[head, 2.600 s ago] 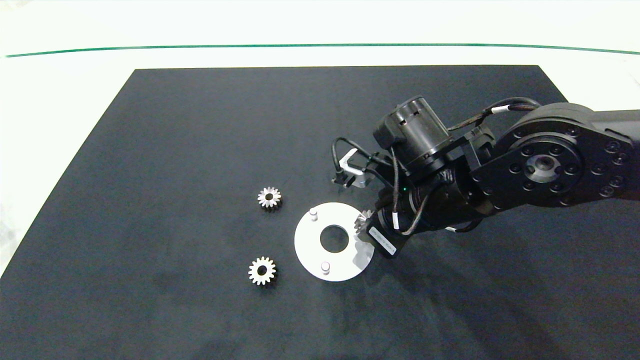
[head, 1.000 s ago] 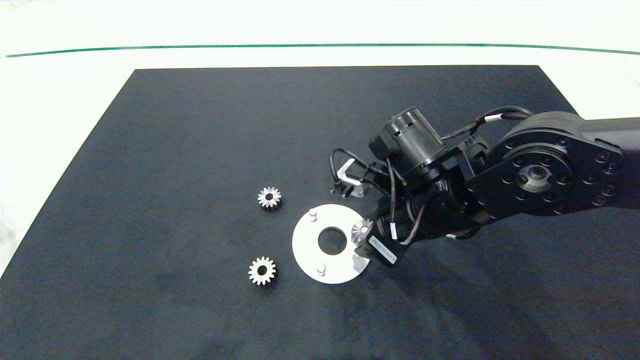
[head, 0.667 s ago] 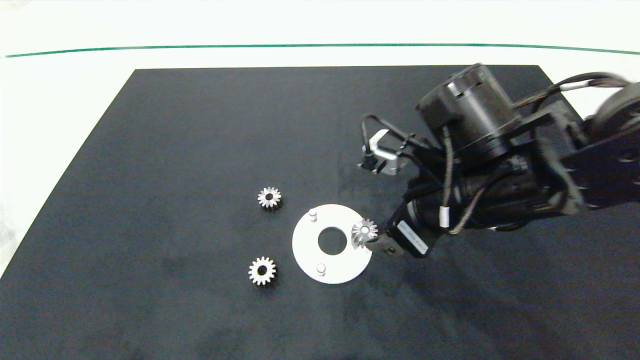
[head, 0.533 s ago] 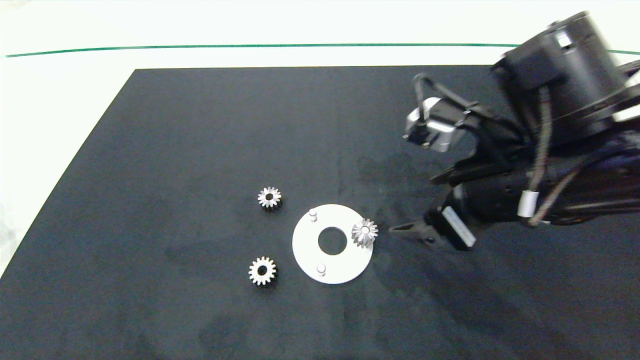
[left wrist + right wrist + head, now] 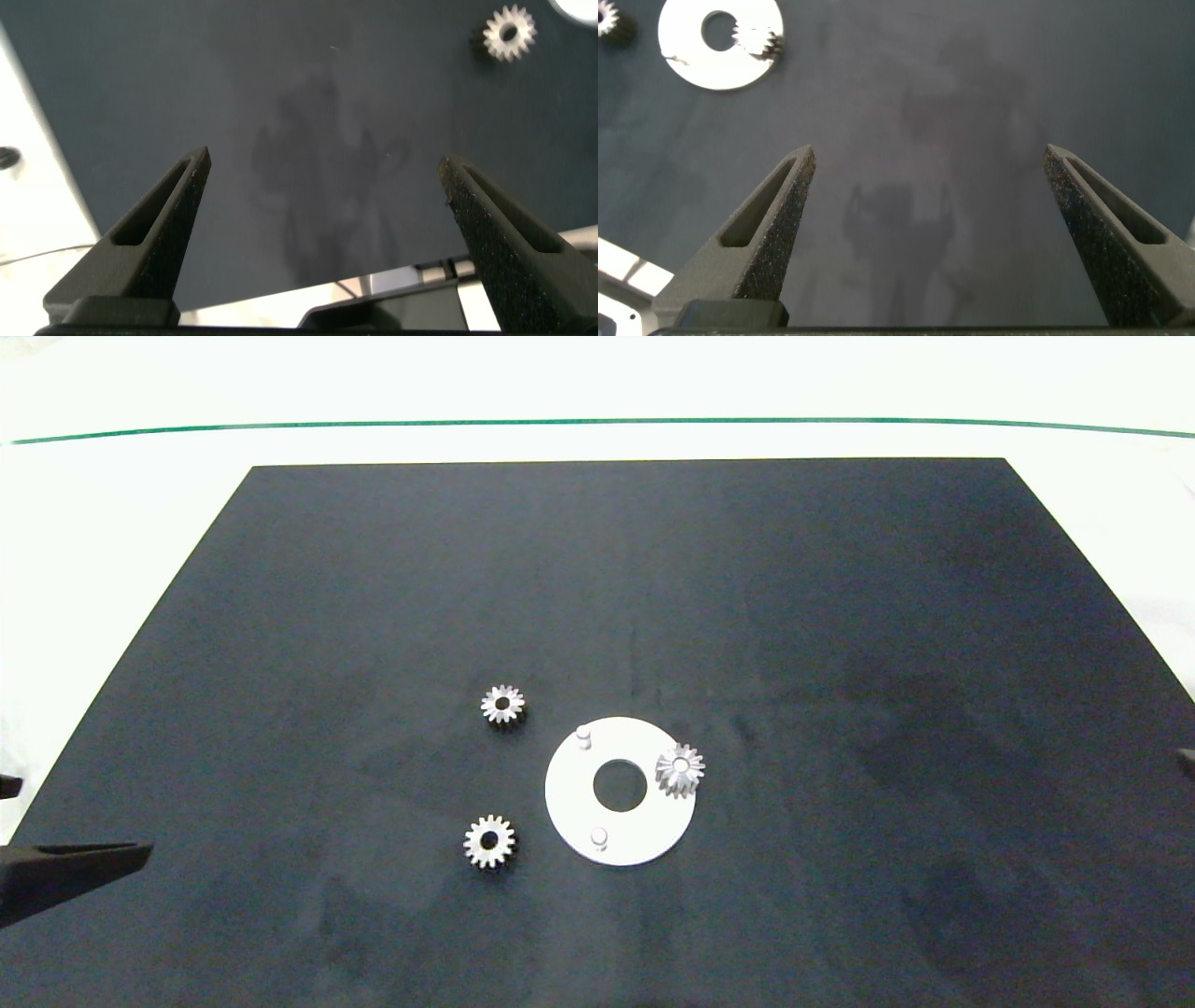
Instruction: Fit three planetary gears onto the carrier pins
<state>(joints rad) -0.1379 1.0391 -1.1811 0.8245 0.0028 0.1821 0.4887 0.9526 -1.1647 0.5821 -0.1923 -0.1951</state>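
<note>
Since the earlier frames my right arm has pulled back off the mat, leaving the gear it carried seated on a pin. From the head camera I now see only a sliver of it at the right edge, and the right gripper (image 5: pixel 929 201) hangs over bare mat with its two fingers spread wide apart, nothing between them.

The white disc (image 5: pixel 569 803) lies flat on the black mat (image 5: pixel 373 569), a little right of the middle. One planetary gear (image 5: pixel 681 770) sits on the carrier pin at the disc's right rim, the pin's pale top showing through its centre hole (it looks slightly tilted to me, though I cannot be sure from here). The other two carrier pins stand bare: one at the far-left part of the rim (image 5: pixel 583 735), one at the near rim (image 5: pixel 599 838).

Two planetary gears lie flat on the mat left of the disc, apart from it: one near the far-left pin (image 5: pixel 502 704), one near the disc's near-left rim (image 5: pixel 489 841).

My left gripper (image 5: pixel 325 201) is at the mat's near-left corner, one finger (image 5: pixel 75 863) poking in at the head view's left edge. Its fingers are also wide apart and empty, with one loose gear (image 5: pixel 509 32) in its wrist view.
</note>
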